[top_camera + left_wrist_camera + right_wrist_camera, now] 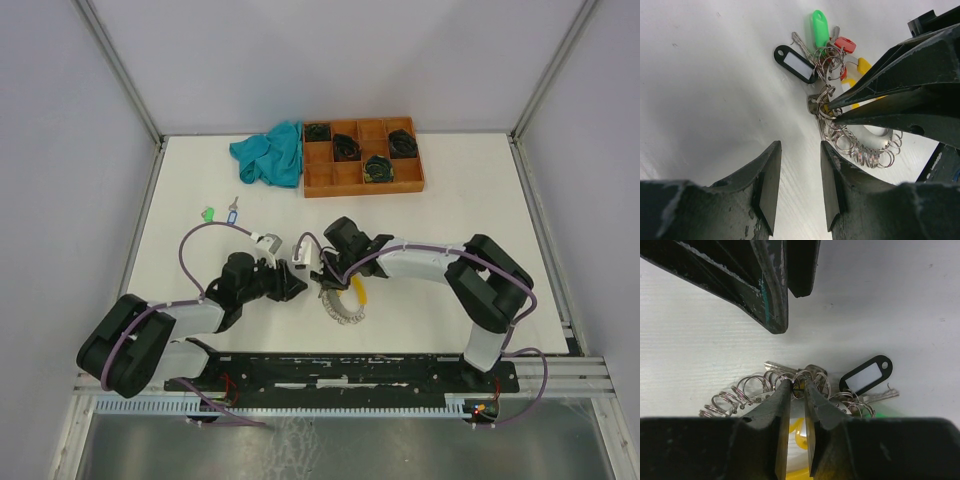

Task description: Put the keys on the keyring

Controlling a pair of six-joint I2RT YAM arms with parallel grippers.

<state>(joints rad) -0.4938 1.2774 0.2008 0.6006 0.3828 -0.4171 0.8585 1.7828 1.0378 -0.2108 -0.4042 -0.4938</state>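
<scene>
The keyring [345,308], a silvery loop strung with many small split rings and a yellow segment [358,292], lies on the table between the arms. Keys hang bunched on it: green tag [820,22], red tag [845,45], black tag with a white label [795,62]. My right gripper [798,385] is shut on a small split ring of that bunch [826,95]. My left gripper [800,147] stands open just beside the ring, with only bare table between its fingers. Two loose keys, green-tagged [208,213] and blue-tagged [233,212], lie to the far left.
An orange-brown tray [335,180] with black coiled bundles [346,146] sits at the back. A teal cloth [270,152] is crumpled against its left side. Grey walls close in the white table on three sides.
</scene>
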